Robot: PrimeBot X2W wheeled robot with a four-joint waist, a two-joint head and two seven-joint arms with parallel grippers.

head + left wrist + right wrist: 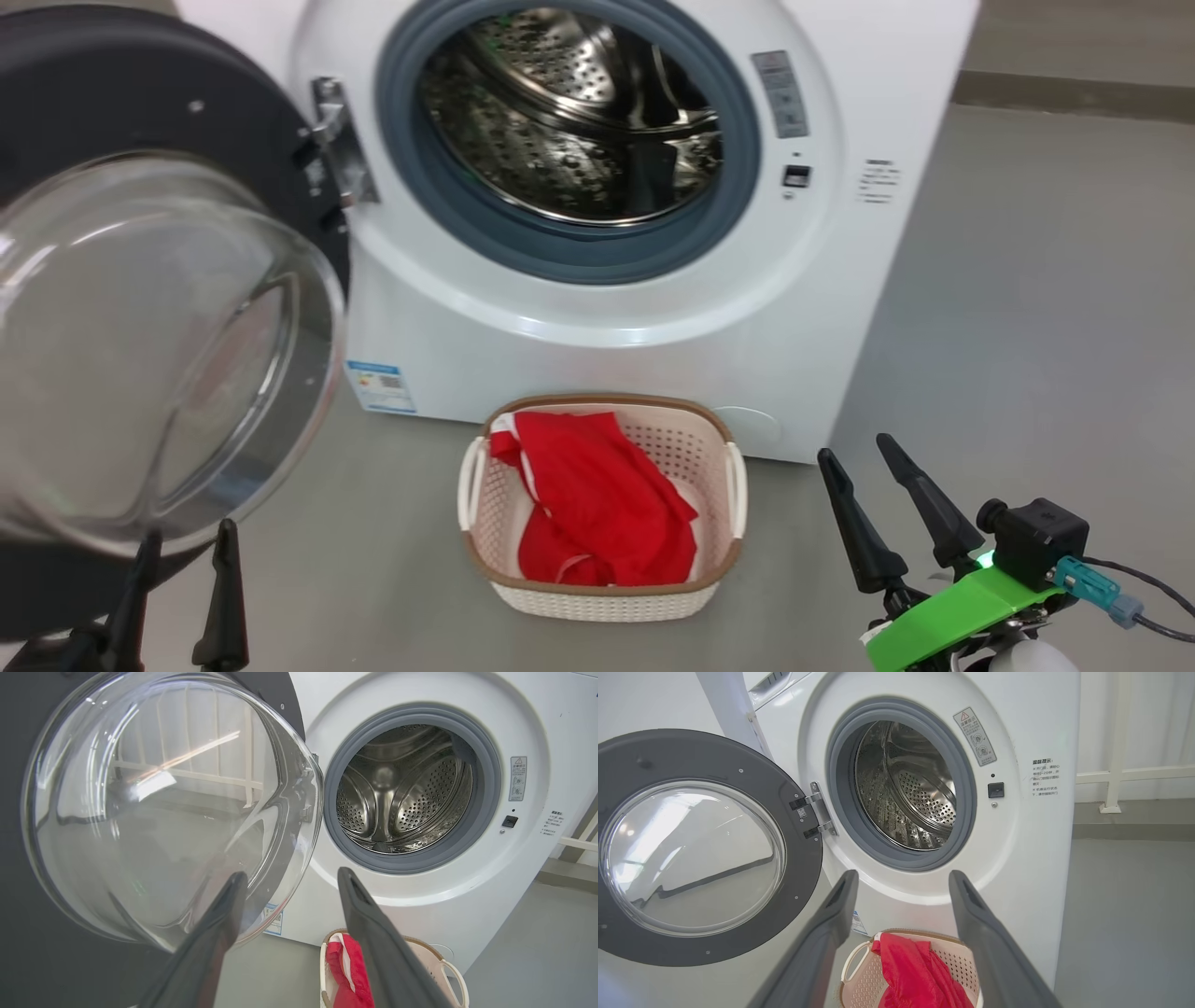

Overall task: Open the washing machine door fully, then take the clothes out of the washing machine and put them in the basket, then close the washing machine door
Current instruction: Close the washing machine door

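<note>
We record: the washing machine door (140,308), swung wide on our left, its glass bowl bulging out just ahead of the left gripper (189,529), the chief obstacle on that side. The drum mouth (569,121), ringed by the grey gasket (560,252), is open to a frontal reach, with the hinge (341,140) jutting at its left edge. The basket (607,602), holding the red clothes (597,504), stands low before the washing machine (597,317). Bare floor (1027,327) lies beyond the right gripper (852,445), giving wide passage.

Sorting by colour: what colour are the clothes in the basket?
The clothes are bright red with white trim; clearest in head view.
</note>
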